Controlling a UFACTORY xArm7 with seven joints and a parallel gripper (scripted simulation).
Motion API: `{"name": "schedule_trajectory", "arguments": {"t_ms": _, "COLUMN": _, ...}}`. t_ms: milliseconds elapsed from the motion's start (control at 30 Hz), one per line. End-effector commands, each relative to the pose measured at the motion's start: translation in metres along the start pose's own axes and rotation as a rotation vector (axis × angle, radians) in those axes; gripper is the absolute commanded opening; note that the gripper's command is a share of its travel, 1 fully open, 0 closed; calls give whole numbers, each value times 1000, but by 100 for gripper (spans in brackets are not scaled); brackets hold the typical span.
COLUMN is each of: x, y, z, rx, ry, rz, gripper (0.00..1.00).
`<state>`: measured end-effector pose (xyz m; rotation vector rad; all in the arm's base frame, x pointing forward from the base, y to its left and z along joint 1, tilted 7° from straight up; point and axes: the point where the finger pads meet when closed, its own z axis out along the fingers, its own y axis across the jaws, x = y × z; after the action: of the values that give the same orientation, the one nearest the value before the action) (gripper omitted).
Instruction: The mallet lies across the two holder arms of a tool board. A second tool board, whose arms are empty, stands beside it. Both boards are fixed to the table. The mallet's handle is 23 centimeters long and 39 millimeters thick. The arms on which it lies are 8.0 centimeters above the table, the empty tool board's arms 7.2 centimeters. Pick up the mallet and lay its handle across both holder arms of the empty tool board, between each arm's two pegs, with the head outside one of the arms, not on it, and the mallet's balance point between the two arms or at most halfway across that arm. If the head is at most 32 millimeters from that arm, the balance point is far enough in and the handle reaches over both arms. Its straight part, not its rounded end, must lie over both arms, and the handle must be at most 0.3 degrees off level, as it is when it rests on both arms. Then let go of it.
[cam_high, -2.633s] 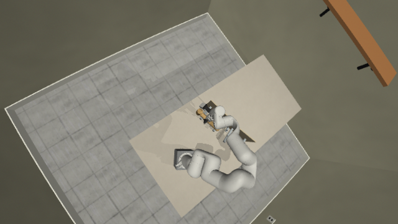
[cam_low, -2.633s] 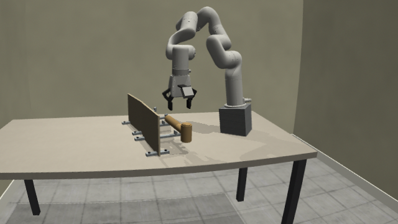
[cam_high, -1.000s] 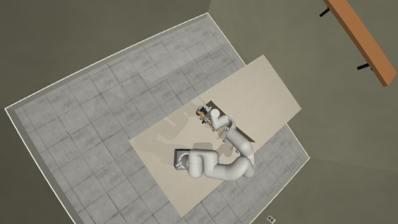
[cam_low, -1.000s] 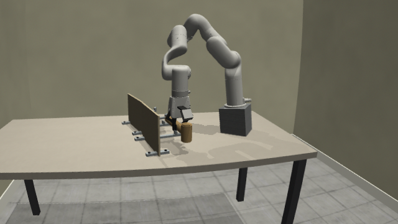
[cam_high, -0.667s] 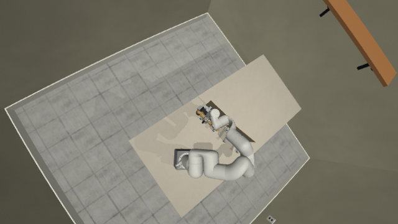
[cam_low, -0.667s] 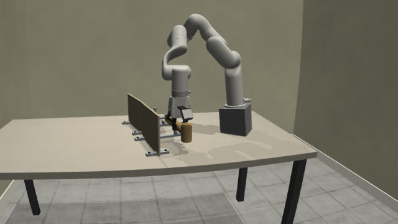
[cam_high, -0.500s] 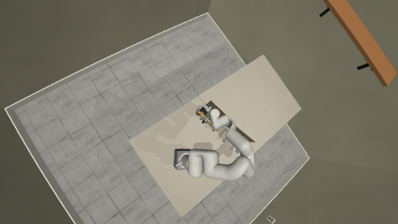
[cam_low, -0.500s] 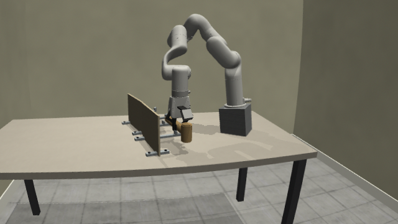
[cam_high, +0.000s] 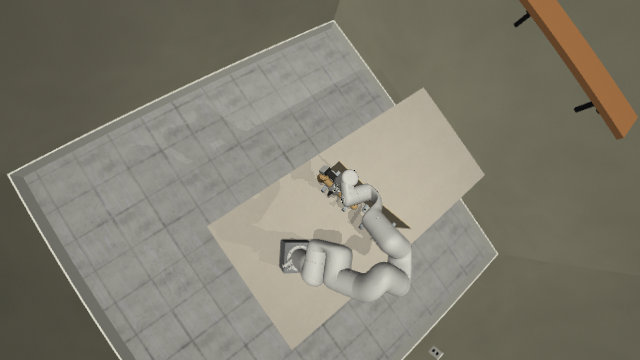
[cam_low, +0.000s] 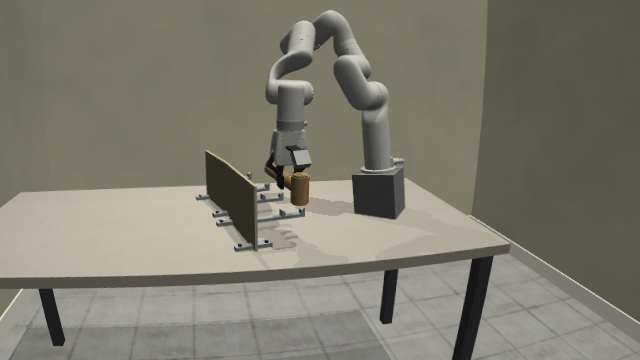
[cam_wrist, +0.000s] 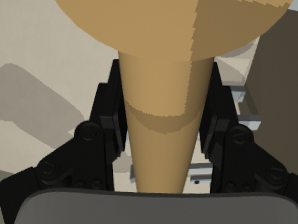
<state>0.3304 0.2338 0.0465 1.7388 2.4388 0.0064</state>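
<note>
The mallet has a tan wooden handle (cam_wrist: 165, 143) and a thick cylindrical head (cam_wrist: 166, 3). In the side view its head (cam_low: 300, 189) hangs in front of the brown tool board (cam_low: 231, 197), on the side facing the robot base. My gripper (cam_low: 282, 176) points down over the handle close behind the head. In the wrist view my black fingers press on both sides of the handle, so the gripper is shut on it. I cannot tell whether the handle still touches its holder arms. From above, the arm hides most of the mallet (cam_high: 327, 182).
Grey holder arms (cam_low: 292, 213) with small pegs stick out of the board low above the table; the nearer ones are bare. Grey feet (cam_low: 253, 245) anchor the board. The robot base (cam_low: 377, 192) stands to the right. A wooden shelf (cam_high: 580, 60) hangs on the far wall.
</note>
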Motion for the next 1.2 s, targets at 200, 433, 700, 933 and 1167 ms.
{"name": "schedule_trajectory", "arguments": {"t_ms": 200, "x": -21, "y": 4, "z": -25, "rx": 8, "ry": 19, "rz": 0, "gripper": 0}}
{"name": "schedule_trajectory", "arguments": {"t_ms": 433, "x": -88, "y": 20, "z": -21, "rx": 13, "ry": 22, "rz": 0, "gripper": 0}}
{"name": "schedule_trajectory", "arguments": {"t_ms": 700, "x": -175, "y": 24, "z": -17, "rx": 13, "ry": 23, "rz": 0, "gripper": 0}}
{"name": "schedule_trajectory", "arguments": {"t_ms": 933, "x": -249, "y": 13, "z": -15, "rx": 10, "ry": 21, "rz": -1, "gripper": 0}}
{"name": "schedule_trajectory", "arguments": {"t_ms": 1167, "x": -308, "y": -6, "z": -15, "rx": 7, "ry": 17, "rz": -1, "gripper": 0}}
